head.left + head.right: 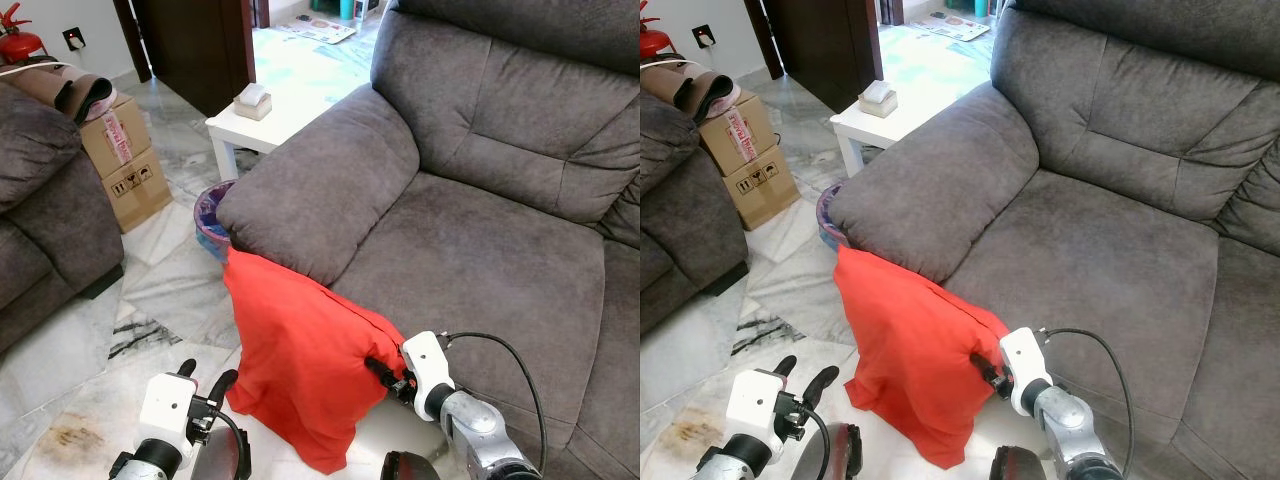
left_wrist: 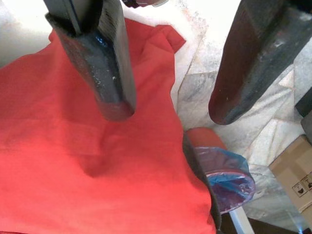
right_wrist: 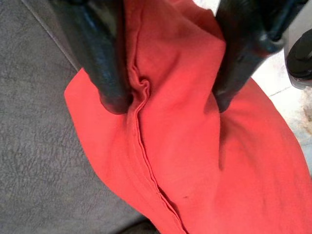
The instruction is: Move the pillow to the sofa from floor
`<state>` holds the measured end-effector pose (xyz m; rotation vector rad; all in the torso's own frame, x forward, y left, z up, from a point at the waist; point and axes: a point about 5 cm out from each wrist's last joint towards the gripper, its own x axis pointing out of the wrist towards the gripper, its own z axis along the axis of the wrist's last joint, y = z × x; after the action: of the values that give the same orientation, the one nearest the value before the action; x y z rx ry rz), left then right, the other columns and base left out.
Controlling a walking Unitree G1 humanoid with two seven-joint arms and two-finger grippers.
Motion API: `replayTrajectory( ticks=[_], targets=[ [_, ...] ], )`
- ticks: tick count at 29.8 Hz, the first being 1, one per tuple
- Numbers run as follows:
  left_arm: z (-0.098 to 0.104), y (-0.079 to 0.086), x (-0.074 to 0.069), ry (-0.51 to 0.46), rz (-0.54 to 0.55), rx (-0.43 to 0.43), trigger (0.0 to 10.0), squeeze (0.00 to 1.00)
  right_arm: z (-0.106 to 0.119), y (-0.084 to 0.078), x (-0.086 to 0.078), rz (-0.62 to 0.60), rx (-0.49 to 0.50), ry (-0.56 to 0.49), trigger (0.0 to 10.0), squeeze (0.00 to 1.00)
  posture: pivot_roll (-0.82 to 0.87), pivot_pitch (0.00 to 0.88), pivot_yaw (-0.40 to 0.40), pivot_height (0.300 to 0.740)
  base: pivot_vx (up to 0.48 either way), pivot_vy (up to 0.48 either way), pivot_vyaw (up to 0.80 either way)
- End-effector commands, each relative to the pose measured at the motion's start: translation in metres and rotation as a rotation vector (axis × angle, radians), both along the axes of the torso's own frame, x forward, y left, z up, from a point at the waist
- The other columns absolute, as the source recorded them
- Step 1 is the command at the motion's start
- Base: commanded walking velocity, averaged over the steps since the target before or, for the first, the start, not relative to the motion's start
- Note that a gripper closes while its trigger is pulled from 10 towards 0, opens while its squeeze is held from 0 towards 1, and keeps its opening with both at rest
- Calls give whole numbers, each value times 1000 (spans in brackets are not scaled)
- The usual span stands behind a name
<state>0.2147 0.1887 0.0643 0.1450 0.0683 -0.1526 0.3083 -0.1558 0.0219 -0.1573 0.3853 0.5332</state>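
1. Here, the right gripper (image 1: pixel 385 375) sits at lower centre of the left eye view, its black fingers (image 3: pixel 109 73) pinched into the upper right edge of the red pillow (image 1: pixel 300 365); the right wrist view shows fabric and seam bunched between them.
2. The left gripper (image 1: pixel 205 385) is at lower left of the same view, its two fingers spread with nothing between them, just beside the pillow's lower left edge and apart from it. In the left wrist view the red cloth lies straight ahead of those fingers.
3. The pillow stands on end against the front of the sofa (image 1: pixel 470 250). Its top corner rests in front of the armrest (image 1: pixel 320 190) in mid frame, and its bottom corner reaches down to the marble floor (image 1: pixel 100 400) at lower centre. Its long axis slopes from upper left to lower right.
4. The key relation: the pillow lies between the two grippers, the right one already on it. The seat cushion (image 1: pixel 480 270) lies up and to the right, so the lift probably has to clear the seat's front edge.
5. Behind the pillow, a small bin with a blue liner (image 1: pixel 212 215) stands by the armrest.
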Motion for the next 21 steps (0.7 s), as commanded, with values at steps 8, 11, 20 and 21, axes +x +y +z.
replayTrajectory(
  ticks=[8,11,20,21],
  targets=[
    [-3,-6,6,20,-45,19,10000,0,-7,-6,-6,-27,-39,13,0,0,91,154,1,595,0,0,0],
    [-4,-9,9,20,-60,16,10000,0,-5,-8,-4,-60,-41,-5,0,0,76,143,1,595,0,0,0],
    [-4,-14,18,7,-79,2,10000,0,-2,-10,-3,-161,5,-57,0,0,40,116,10,595,0,0,0],
    [-4,-15,18,7,-80,1,10000,0,-2,-10,-3,-173,11,-59,0,0,36,113,10,595,0,0,0]
  ],
)
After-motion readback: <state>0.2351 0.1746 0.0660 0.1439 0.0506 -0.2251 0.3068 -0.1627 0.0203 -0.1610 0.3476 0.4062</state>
